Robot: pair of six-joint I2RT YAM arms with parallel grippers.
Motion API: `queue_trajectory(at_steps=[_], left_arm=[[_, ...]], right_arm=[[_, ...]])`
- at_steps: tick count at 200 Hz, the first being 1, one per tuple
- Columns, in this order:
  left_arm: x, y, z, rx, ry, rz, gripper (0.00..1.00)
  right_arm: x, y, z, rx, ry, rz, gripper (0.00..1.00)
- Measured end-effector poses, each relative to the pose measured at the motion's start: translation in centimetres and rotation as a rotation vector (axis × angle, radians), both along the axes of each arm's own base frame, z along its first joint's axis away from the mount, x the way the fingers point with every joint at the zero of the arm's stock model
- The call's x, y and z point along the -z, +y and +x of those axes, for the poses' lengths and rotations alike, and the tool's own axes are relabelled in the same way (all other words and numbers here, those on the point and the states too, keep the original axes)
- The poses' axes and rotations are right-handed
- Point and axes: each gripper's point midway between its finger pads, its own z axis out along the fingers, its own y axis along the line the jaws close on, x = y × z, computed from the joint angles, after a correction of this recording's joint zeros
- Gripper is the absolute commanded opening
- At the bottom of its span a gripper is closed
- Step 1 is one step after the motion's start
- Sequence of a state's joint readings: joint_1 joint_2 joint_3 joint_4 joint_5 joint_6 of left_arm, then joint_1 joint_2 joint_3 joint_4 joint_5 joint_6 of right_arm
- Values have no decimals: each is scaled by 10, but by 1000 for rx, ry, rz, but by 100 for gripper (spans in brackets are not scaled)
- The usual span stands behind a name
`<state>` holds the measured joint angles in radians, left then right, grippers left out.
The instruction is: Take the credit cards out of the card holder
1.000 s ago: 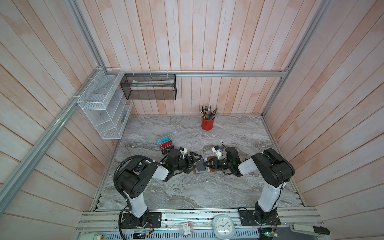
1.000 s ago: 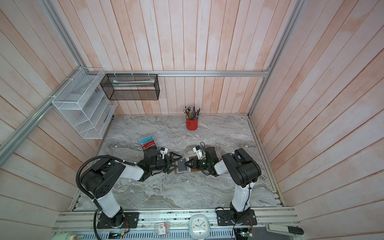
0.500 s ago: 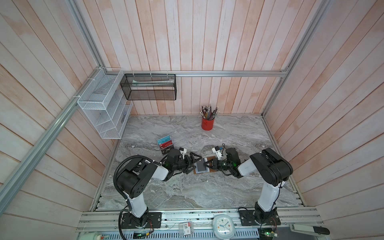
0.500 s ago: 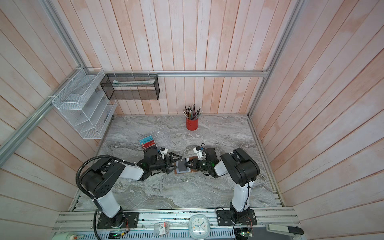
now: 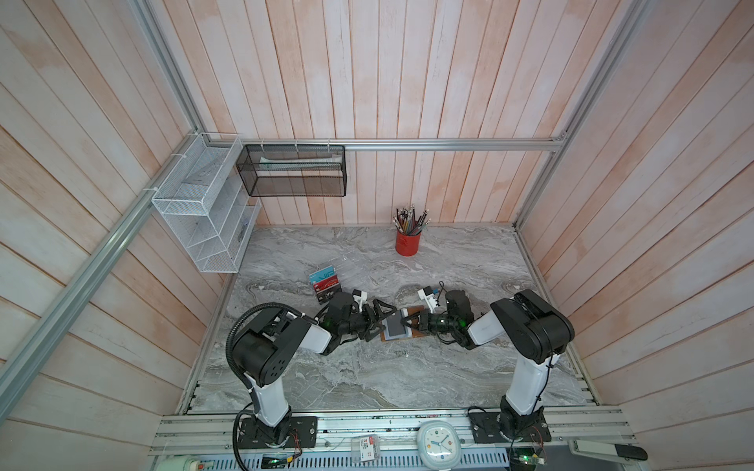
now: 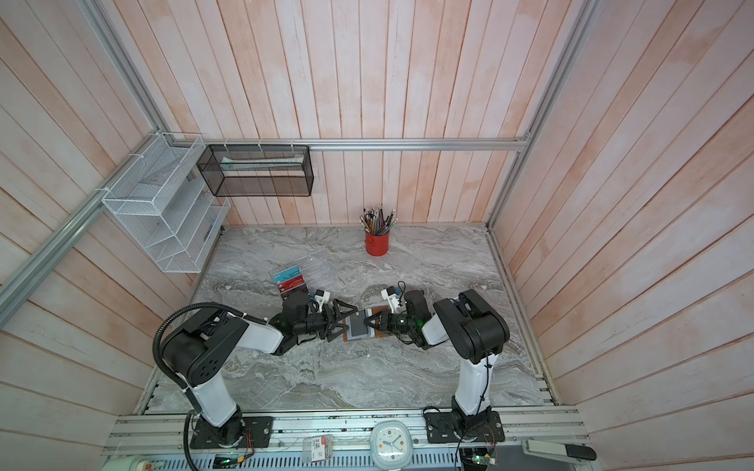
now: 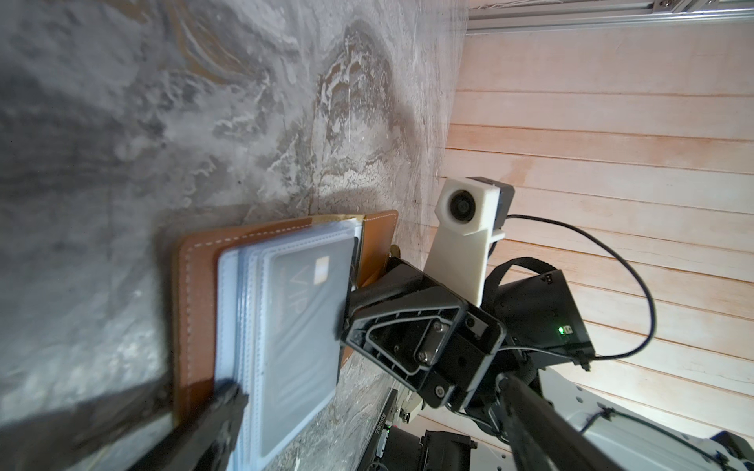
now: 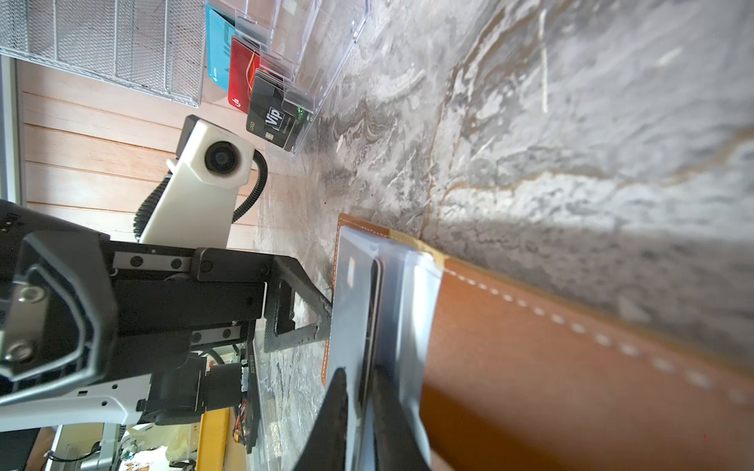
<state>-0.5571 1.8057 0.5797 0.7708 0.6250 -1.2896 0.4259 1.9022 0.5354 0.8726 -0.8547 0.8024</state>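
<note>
The card holder (image 5: 395, 326) lies open and flat on the marble table (image 5: 367, 375), about mid-table between the 2 grippers. Its tan leather is down and its pale sleeves (image 7: 232, 326) are up. Both top views agree (image 6: 359, 324).

The left gripper (image 5: 383, 326) is at the holder's left edge, jaws spread wide and holding nothing. In the left wrist view 1 of its fingers (image 7: 228, 403) rests against a corner of the sleeve stack. The other finger is at the lower right of that frame.

The right gripper (image 5: 408, 324) has its jaws almost together on the right edge of the grey card (image 7: 302, 310) in the top sleeve. I cannot tell whether sleeve film is pinched along with it.

Surroundings:
- The acrylic rack (image 5: 326, 281), with teal, red and black cards, stands just behind the left wrist, apart from the holder.
- The pencil cup (image 5: 407, 244) is near the back wall, well apart.
- The wire shelf (image 5: 200, 220) and mesh basket (image 5: 291, 171) hang on the walls.
- In the top views the right gripper's body covers part of the holder's right flap.

View differences:
- The top views give the card only as a plain grey patch.
- The left wrist view shows "VIP" lettering and a pale chip through the cloudy sleeve, plus a brass snap (image 7: 393, 250) beside the right gripper.
- Only the right wrist view shows the pinch: 2 dark fingers (image 8: 338, 407) flank the card's thin edge. It also shows "Vip" print on the rack's black card (image 8: 273, 118).
</note>
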Motion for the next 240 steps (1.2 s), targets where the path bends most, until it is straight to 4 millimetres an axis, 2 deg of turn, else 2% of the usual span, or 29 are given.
queue_trajectory(at_steps=[29, 104, 240], left_arm=[[0, 0, 0, 1, -2, -2, 100], [1, 0, 1, 11, -3, -13, 100], [1, 0, 1, 23, -18, -33, 100]], right_arm=[[0, -1, 1, -2, 5, 11, 13], [-4, -2, 0, -4, 8, 45, 3], [-7, -6, -1, -17, 25, 72, 2]])
